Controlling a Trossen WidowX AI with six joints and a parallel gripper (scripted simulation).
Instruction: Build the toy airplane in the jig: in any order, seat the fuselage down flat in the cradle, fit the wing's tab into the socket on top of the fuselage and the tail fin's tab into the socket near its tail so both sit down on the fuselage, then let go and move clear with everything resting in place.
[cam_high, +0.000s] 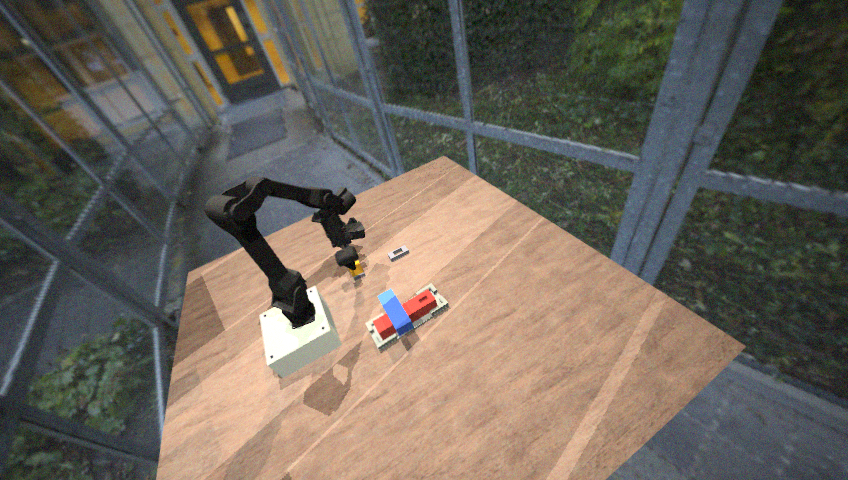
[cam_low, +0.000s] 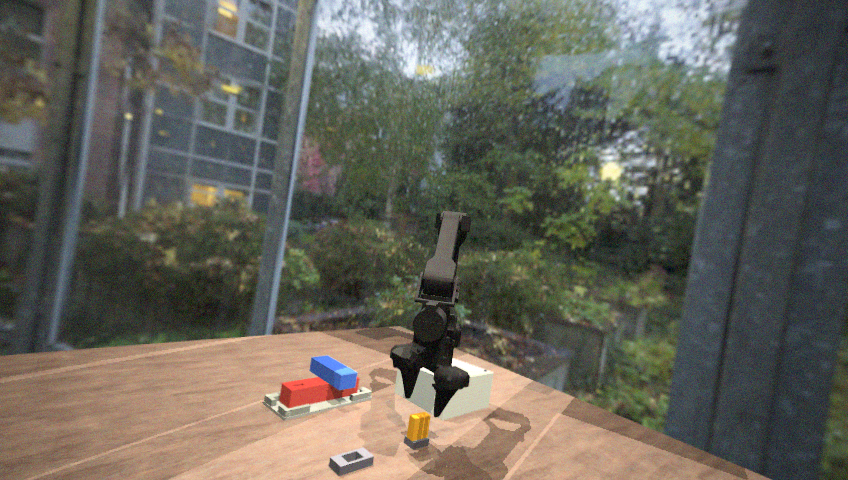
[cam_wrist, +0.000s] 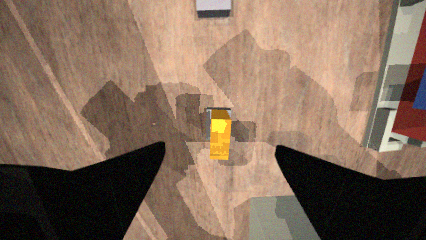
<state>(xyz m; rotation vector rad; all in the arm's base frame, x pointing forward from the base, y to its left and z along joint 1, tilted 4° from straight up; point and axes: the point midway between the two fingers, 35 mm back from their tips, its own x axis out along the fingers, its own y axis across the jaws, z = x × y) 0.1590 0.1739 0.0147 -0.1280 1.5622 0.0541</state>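
Observation:
The red fuselage (cam_high: 423, 305) (cam_low: 303, 393) (cam_wrist: 411, 122) lies flat in the pale cradle (cam_high: 441, 306) (cam_low: 315, 409). The blue wing (cam_high: 395, 312) (cam_low: 333, 372) (cam_wrist: 421, 95) lies across the fuselage's top; its tab is hidden. The fuselage's small slot (cam_high: 423, 298) (cam_low: 299, 385) is uncovered. The orange-yellow tail fin (cam_high: 356, 268) (cam_low: 418, 427) (cam_wrist: 220, 137) stands upright in a small dark grey holder (cam_high: 359, 276) (cam_low: 417, 443). My gripper (cam_low: 423, 406) (cam_wrist: 220, 148) is open and empty above the fin, its fingers on either side of it in the wrist view.
An empty grey holder with a rectangular opening (cam_high: 399, 256) (cam_low: 352, 468) (cam_wrist: 213, 6) lies near the fin's holder. The arm's pale base block (cam_high: 304, 352) (cam_low: 470, 399) (cam_wrist: 270, 217) stands beyond the fin in the exterior view. The cradle lies to the right in the wrist view.

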